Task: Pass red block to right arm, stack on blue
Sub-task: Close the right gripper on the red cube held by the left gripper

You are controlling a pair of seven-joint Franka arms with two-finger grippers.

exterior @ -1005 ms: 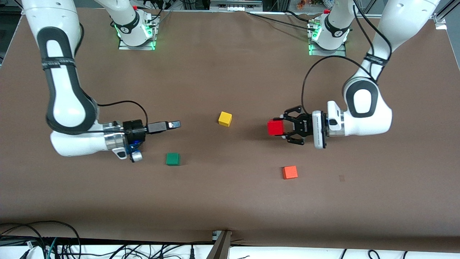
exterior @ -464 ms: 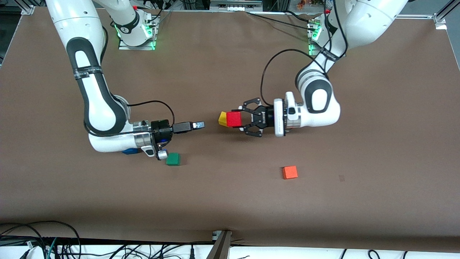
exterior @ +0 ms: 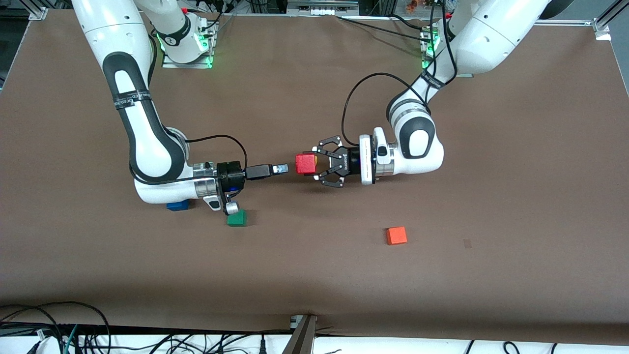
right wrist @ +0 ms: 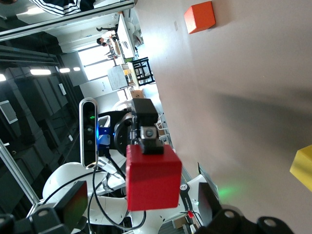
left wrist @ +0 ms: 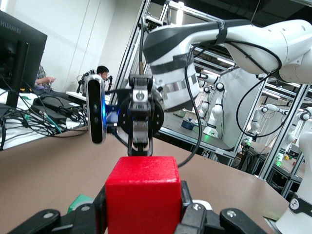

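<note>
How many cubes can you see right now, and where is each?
5. Red cube in the left gripper, facing the open right gripper; yellow cube mostly hidden under it; blue cube under the right arm; green cube beside it; orange cube nearest the front camera.

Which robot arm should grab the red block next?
The right arm. Its right gripper is open and empty, pointing at the red block from close by. The left gripper holds that block up, so it can only let go.

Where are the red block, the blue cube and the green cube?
red block (exterior: 305,163), front view, its top face.
blue cube (exterior: 177,206), front view, its visible edge below the right arm.
green cube (exterior: 237,218), front view, its top face.
</note>
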